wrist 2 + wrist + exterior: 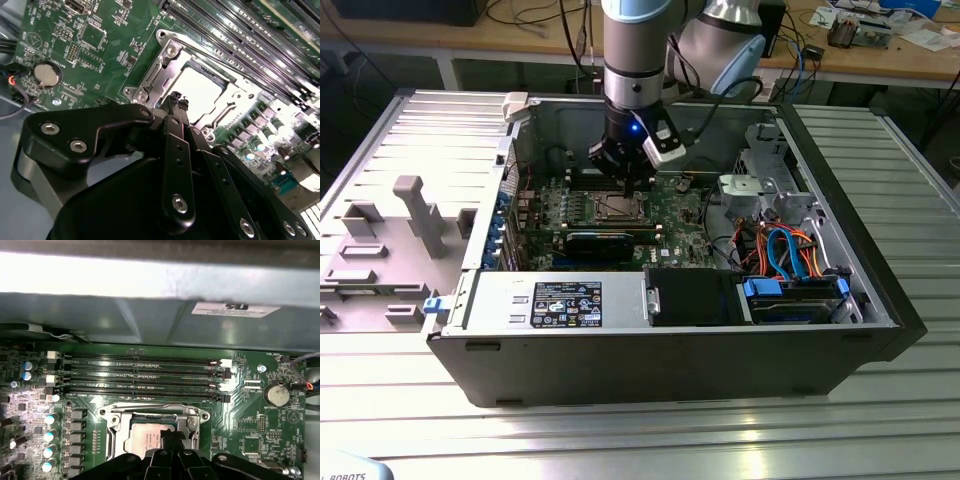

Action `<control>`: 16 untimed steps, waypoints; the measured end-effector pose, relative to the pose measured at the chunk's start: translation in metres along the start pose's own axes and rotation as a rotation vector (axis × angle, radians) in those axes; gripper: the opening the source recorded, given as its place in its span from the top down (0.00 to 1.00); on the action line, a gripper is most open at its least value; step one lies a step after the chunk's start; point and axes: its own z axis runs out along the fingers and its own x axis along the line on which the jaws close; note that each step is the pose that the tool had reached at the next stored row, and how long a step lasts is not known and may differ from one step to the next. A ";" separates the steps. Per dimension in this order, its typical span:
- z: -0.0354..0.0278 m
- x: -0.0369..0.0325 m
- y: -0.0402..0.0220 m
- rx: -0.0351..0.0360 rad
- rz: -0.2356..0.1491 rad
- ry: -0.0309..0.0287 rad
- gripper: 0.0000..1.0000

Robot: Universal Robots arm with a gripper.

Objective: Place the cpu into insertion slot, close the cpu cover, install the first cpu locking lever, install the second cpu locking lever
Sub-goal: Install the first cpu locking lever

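Observation:
The cpu [200, 87], a flat square with a bright silver top, lies in the insertion slot [618, 207] on the green motherboard, which hides the socket under it. The cpu cover [162, 62], a silvery frame with a cut-out centre, lies flat around the chip. In the first wrist view the cpu [145, 437] and the cpu cover [150, 412] sit just beyond my fingers. My gripper [176, 100] hangs over the near edge of the socket with its black fingers pressed together and nothing visible between them. The exterior view shows the gripper [623, 178] directly above the socket, inside the open computer case.
Long black memory slots [140, 375] run behind the socket, below the grey case wall [150, 315]. A coin battery [276, 394] sits on the board. A card [610, 243], the power supply [560, 300] and a drive cage with blue and orange cables [790, 250] crowd the case.

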 end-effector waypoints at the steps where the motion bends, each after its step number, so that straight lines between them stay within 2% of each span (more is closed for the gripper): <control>1: -0.0040 -0.0001 0.0001 0.0008 0.000 0.0000 0.89; 4: -0.0122 -0.0002 0.0003 0.0032 0.000 0.0002 0.89; 8: -0.0182 -0.0003 0.0005 0.0065 0.000 0.0003 0.89; 16: -0.0192 -0.0003 0.0005 0.0087 0.000 0.0005 0.89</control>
